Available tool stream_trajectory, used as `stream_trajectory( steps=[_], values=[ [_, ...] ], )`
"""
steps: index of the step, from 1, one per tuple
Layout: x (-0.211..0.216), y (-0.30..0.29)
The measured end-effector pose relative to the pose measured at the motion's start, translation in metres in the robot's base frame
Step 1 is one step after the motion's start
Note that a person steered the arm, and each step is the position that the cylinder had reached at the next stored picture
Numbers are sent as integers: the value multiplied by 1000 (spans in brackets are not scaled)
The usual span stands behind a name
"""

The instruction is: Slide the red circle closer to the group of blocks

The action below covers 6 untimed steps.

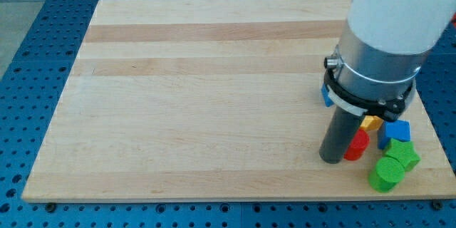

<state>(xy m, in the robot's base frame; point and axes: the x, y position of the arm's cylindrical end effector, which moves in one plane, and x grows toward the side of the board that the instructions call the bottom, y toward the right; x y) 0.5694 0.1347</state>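
Note:
The red circle point(358, 145) lies near the board's bottom right, partly hidden by my rod. My tip point(331, 159) rests on the board, touching the red circle's left side. Right of the red circle is a group: a yellow block point(370, 122) just above it, a blue cube point(395, 131), a green star-like block point(403, 154) and a green circle point(386, 173). Another blue block point(326, 96) peeks out at the left of the arm's body, mostly hidden.
The wooden board point(199, 100) lies on a blue perforated table point(28, 57). The arm's large white and grey body point(385, 35) covers the board's top right. The blocks sit close to the board's right and bottom edges.

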Motion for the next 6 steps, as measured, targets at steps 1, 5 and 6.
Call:
stream_trajectory(
  steps=[1, 5, 6],
  values=[
    [4, 7],
    [6, 27],
    [7, 27]
  ],
)
